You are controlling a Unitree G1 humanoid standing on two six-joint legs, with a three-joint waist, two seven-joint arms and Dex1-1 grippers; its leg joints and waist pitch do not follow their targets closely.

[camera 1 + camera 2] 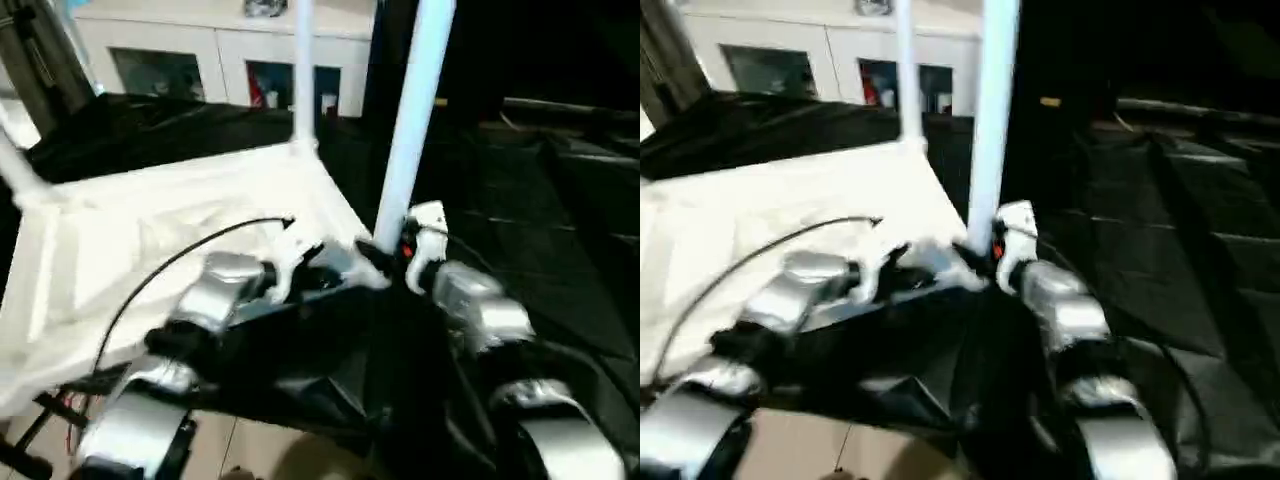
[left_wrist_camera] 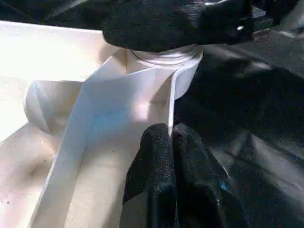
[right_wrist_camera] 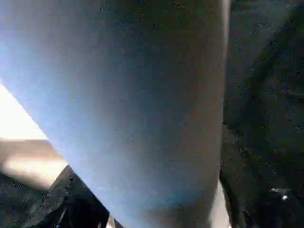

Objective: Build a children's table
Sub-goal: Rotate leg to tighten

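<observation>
The white table top (image 1: 120,235) lies upside down on a black cloth. A white leg (image 1: 412,120) stands in its near right corner socket (image 2: 164,59). My right gripper (image 1: 383,256) is at this leg's foot, a black finger on either side, shut on it; in the right wrist view the leg (image 3: 142,104) is pressed up close. My left gripper (image 2: 170,142) is shut on the top's thin rim wall (image 2: 142,99) just beside that socket. Another leg (image 1: 303,70) stands in the far corner and a third (image 1: 15,165) at the left.
A white cabinet with glass doors (image 1: 200,50) stands behind the table. Black cloth (image 1: 560,200) covers the surface to the right. A thin black cable (image 1: 180,255) arcs over the left forearm. Pale floor (image 1: 250,450) shows at the near edge.
</observation>
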